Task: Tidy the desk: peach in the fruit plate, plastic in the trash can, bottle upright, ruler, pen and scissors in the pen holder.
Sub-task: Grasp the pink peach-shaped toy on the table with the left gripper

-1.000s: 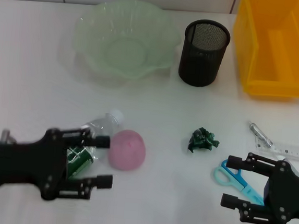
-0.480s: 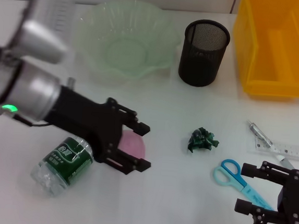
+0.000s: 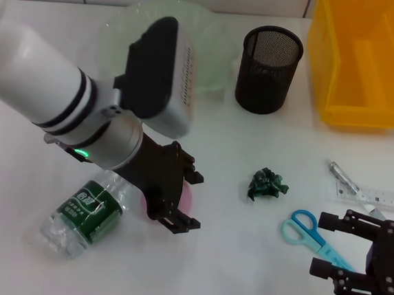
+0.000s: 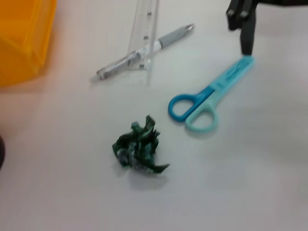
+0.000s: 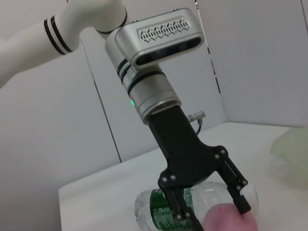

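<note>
Fingers of your left gripper [image 3: 182,200] spread open astride the peach [image 3: 187,196], mostly hidden, mid-desk. Right gripper [image 3: 328,245] hangs open at the desk's front right corner by the scissors [image 3: 307,231].

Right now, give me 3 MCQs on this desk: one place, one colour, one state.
1. Where is the left gripper?
A. over the pen holder
B. at the peach
C. in the trash can

2. What colour are the scissors?
A. red
B. black
C. blue and light blue

3. How is the bottle lying?
A. on its side
B. upright
C. in the fruit plate

Answers:
1 B: its open fingers straddle the pink peach.
2 C: blue and light-blue handles near the right gripper.
3 A: it lies flat on the desk.
</note>
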